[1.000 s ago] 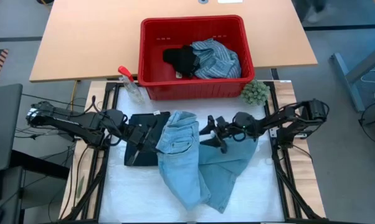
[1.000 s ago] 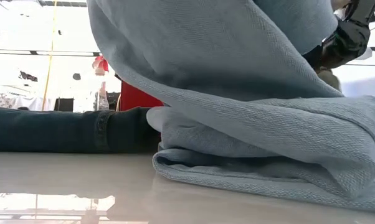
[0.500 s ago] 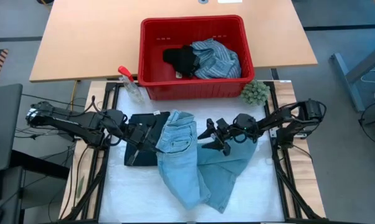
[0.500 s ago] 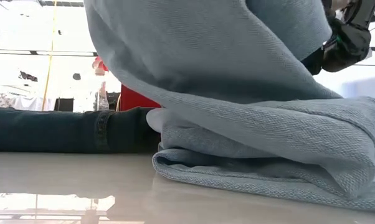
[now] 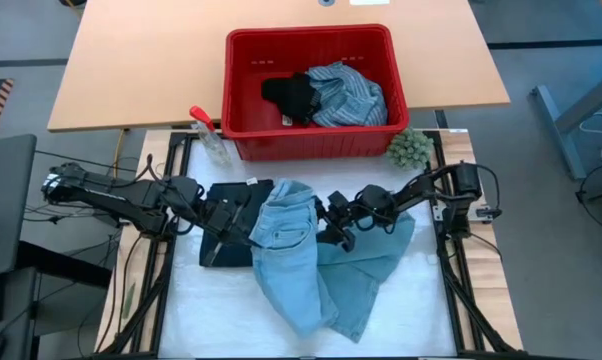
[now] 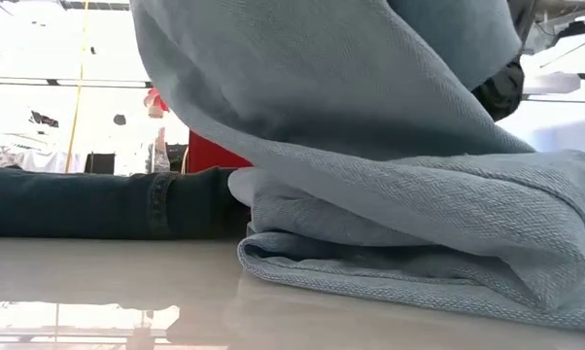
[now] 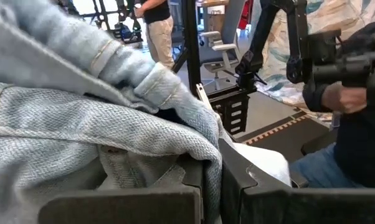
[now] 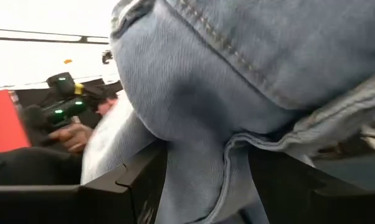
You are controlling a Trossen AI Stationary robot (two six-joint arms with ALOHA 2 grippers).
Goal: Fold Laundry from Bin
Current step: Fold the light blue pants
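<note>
Gripping light blue denim jeans [image 5: 306, 260] below your red plastic bin [image 5: 311, 90].
Left gripper [image 5: 243, 228] pinches the waistband; right gripper [image 5: 331, 222], spread, straddles denim.

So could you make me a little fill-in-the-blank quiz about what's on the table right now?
1. The bin is coloured ____.
2. The left gripper has its fingers shut on the light blue ____.
3. The striped shirt lies inside the ____.
4. The green fuzzy ball sits beside the bin, nearer the ____ arm.

Missing words: red; jeans; bin; right
</note>
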